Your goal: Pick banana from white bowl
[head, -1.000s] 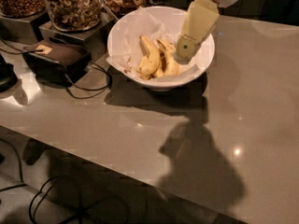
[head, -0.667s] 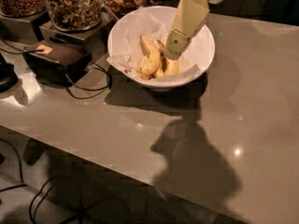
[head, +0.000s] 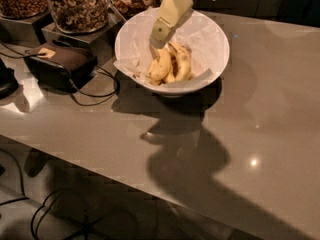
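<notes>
The gripper (head: 157,40) hangs in the upper middle of the frame, inside the bowl (head: 221,39) over its left half. It sits just above the upper end of the bananas. Its pale arm link (head: 172,9) runs up and is cut off by the top edge. Whether the gripper is apart or together cannot be told; its tip is a dim blur against the paper (head: 137,44).

The banana (head: 184,61), brown-mottled, lies in the bowl's middle. It rests against a cleaner yellow one (head: 161,65) on its left, and their lower ends are hidden behind the near rim. Its stem cannot be made out.

Three jars (head: 77,6) at upper left are cropped by the top edge. A dark box (head: 60,64) with cables (head: 95,91) sits left of the bowl, near it but apart.

The table (head: 270,99) lies open to the right of the bowl and below it, crossed by the arm's shadow (head: 190,154). Its near edge runs diagonally down toward the lower right, with floor at lower left.
</notes>
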{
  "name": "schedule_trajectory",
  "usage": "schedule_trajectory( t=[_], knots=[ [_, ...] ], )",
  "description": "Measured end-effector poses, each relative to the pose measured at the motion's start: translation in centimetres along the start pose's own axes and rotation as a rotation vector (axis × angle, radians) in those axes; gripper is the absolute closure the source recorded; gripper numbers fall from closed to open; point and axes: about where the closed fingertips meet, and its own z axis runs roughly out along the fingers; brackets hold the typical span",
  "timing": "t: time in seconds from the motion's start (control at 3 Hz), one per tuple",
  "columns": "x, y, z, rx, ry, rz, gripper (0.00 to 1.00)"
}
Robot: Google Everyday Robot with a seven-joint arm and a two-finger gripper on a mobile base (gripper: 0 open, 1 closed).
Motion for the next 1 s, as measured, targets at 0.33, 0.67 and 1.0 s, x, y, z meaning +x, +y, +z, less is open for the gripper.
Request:
schedule_trajectory(
  t=[0.33, 0.67, 1.0],
  knots=[
    [-0.5, -0.2, 0.1, 0.004, -0.025, 0.008, 0.00],
    [-1.3, -1.3, 1.3, -0.030, -0.032, 0.082, 0.00],
    [-1.7, -2.7, 2.9, -0.066, -0.027, 0.160, 0.00]
  ],
)
